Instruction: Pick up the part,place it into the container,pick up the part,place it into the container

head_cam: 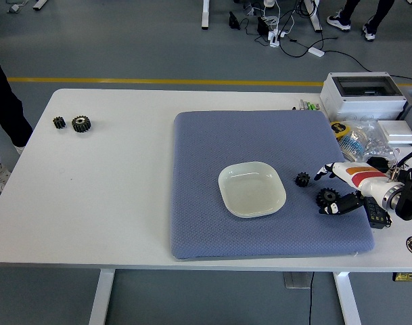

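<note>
Reaching in from the right edge, the right hand (341,186) was seen low over the blue mat (212,223), its white-and-orange index finger (325,170) stretched toward the small gear (302,179) and its black thumb (342,206) set just beside the large gear (327,197). The fingers were held apart, spread around the large gear without closing on it; whether the thumb touched the gear's teeth could not be told. Nothing was gripped.

Both of these black toothed parts lay on the mat, near each other, to the right of the container (252,189), a pale, shallow square dish with rounded corners placed near the mat's middle. No part was seen inside the dish.

Two further gears (74,123), one small and one larger, were left side by side on the bare white table (97,196) far to the left, well apart from the mat.

Beyond the mat's right corner a grey electrical box (363,94) with a clear lid was set, with a flat white box (396,131) and some plastic-wrapped items (358,137) beside it. A yellow label could be made out there, but no writing was legible on it or anywhere else. A dark trouser leg (3,101) of a person was visible at the left edge. A yellow line (158,81) was marked across the floor behind the table.
</note>
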Robot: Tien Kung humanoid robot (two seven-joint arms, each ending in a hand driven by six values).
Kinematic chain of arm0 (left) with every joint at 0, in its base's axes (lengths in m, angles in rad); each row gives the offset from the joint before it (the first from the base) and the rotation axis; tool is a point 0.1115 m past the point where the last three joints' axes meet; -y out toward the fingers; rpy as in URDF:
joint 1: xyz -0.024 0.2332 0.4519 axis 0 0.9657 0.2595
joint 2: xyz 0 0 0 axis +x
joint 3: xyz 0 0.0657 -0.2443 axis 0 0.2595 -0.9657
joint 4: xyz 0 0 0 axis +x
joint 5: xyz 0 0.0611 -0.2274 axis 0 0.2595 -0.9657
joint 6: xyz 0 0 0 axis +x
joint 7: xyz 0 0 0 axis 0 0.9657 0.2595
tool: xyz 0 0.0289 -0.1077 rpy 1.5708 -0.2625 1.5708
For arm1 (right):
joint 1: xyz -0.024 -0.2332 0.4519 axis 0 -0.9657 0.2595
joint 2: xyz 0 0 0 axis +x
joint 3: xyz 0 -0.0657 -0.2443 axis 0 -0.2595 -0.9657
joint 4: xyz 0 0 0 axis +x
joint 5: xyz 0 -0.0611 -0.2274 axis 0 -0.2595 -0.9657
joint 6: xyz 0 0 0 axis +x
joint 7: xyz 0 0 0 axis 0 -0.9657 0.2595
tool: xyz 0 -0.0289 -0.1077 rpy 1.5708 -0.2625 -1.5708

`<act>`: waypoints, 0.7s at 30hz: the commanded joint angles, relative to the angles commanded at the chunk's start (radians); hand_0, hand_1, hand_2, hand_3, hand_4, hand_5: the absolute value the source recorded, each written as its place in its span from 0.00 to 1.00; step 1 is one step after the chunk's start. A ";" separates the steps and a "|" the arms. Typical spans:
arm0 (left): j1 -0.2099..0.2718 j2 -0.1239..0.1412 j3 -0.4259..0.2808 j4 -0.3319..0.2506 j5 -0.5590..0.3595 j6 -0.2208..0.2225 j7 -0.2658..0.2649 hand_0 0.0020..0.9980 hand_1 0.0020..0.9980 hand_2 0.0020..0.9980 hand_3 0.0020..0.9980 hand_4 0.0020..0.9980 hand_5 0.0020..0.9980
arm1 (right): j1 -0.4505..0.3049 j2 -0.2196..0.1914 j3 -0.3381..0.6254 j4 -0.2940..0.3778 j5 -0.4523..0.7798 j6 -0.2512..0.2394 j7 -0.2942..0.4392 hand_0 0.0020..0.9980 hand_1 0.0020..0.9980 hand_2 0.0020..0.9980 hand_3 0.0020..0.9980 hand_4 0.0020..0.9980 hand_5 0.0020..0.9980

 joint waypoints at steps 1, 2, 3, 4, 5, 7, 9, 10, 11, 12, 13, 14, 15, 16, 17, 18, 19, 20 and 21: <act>0.000 0.000 0.000 0.000 -0.001 0.000 0.000 0.68 0.65 0.67 0.58 0.67 0.63 | 0.003 0.002 -0.003 -0.004 -0.002 0.000 -0.001 0.68 0.68 0.74 0.66 1.00 0.27; -0.001 0.000 0.001 0.000 0.000 0.000 0.000 0.68 0.65 0.67 0.58 0.67 0.63 | 0.006 0.004 -0.008 -0.009 -0.004 0.001 -0.002 0.67 0.68 0.73 0.66 1.00 0.27; -0.001 0.000 0.001 0.000 -0.001 0.000 0.000 0.68 0.65 0.67 0.58 0.67 0.63 | 0.010 0.006 -0.012 -0.016 -0.005 0.002 -0.003 0.67 0.68 0.73 0.66 1.00 0.27; -0.002 0.000 0.001 0.000 -0.001 0.000 0.000 0.68 0.65 0.67 0.58 0.67 0.63 | 0.012 0.008 -0.015 -0.021 -0.006 0.003 -0.003 0.67 0.68 0.73 0.66 1.00 0.27; -0.002 0.000 0.001 0.000 -0.001 0.000 0.000 0.68 0.65 0.67 0.58 0.67 0.63 | 0.015 0.010 -0.019 -0.027 -0.007 0.005 -0.004 0.67 0.68 0.73 0.66 1.00 0.27; -0.002 0.000 0.001 0.000 -0.002 0.001 0.000 0.68 0.65 0.67 0.58 0.67 0.63 | 0.019 0.012 -0.024 -0.039 -0.008 0.009 -0.006 0.67 0.68 0.73 0.66 1.00 0.27; -0.003 0.000 0.002 0.000 -0.003 0.002 -0.001 0.68 0.65 0.67 0.58 0.67 0.63 | 0.022 0.014 -0.028 -0.048 -0.009 0.011 -0.007 0.68 0.67 0.73 0.65 1.00 0.27; -0.002 0.000 0.003 0.000 -0.005 0.002 -0.001 0.68 0.65 0.67 0.58 0.67 0.63 | 0.023 0.016 -0.033 -0.055 -0.008 0.011 -0.007 0.68 0.67 0.73 0.65 1.00 0.27; -0.002 0.000 0.003 0.000 -0.006 0.002 -0.001 0.68 0.65 0.67 0.58 0.67 0.63 | 0.024 0.016 -0.035 -0.058 -0.007 0.011 -0.007 0.68 0.67 0.73 0.65 1.00 0.27; -0.002 0.000 0.003 0.000 -0.006 0.002 -0.001 0.68 0.65 0.67 0.58 0.67 0.63 | 0.027 0.019 -0.044 -0.068 -0.006 0.012 -0.006 0.68 0.67 0.73 0.65 1.00 0.27; -0.002 0.000 0.004 0.000 -0.006 0.002 -0.001 0.68 0.65 0.67 0.58 0.67 0.63 | 0.029 0.021 -0.048 -0.075 -0.006 0.012 -0.005 0.68 0.67 0.73 0.65 1.00 0.27; -0.002 0.000 0.004 0.000 -0.005 0.002 0.000 0.68 0.65 0.67 0.58 0.67 0.64 | 0.032 0.024 -0.053 -0.083 -0.006 0.013 -0.005 0.68 0.67 0.73 0.65 1.00 0.27; -0.002 0.000 0.005 0.000 -0.005 0.002 0.000 0.68 0.65 0.67 0.58 0.67 0.64 | 0.035 0.026 -0.056 -0.091 -0.006 0.014 -0.005 0.68 0.67 0.73 0.65 1.00 0.27; -0.002 0.000 0.005 0.000 -0.005 0.001 0.000 0.68 0.65 0.67 0.58 0.67 0.64 | 0.037 0.028 -0.059 -0.096 -0.005 0.014 -0.005 0.68 0.67 0.73 0.65 1.00 0.27; -0.002 0.000 0.005 0.000 -0.005 0.001 0.001 0.68 0.65 0.67 0.58 0.67 0.64 | 0.040 0.031 -0.063 -0.103 -0.004 0.014 -0.004 0.68 0.67 0.73 0.65 1.00 0.27; -0.002 0.000 0.006 0.000 -0.005 0.001 0.001 0.68 0.65 0.67 0.58 0.67 0.64 | 0.042 0.033 -0.067 -0.107 -0.003 0.014 -0.004 0.68 0.67 0.73 0.65 1.00 0.27; -0.002 0.000 0.006 0.000 -0.005 0.001 0.001 0.68 0.65 0.67 0.58 0.67 0.64 | 0.044 0.033 -0.069 -0.108 -0.003 0.014 -0.004 0.68 0.67 0.73 0.65 1.00 0.27; -0.002 0.000 0.005 0.000 -0.004 0.001 0.001 0.68 0.65 0.67 0.58 0.67 0.63 | 0.046 0.034 -0.073 -0.109 -0.003 0.015 -0.004 0.67 0.67 0.73 0.64 1.00 0.28; -0.002 0.000 0.005 0.000 -0.003 0.001 0.001 0.68 0.65 0.67 0.58 0.67 0.63 | 0.046 0.034 -0.075 -0.109 -0.004 0.016 -0.005 0.67 0.67 0.73 0.64 1.00 0.28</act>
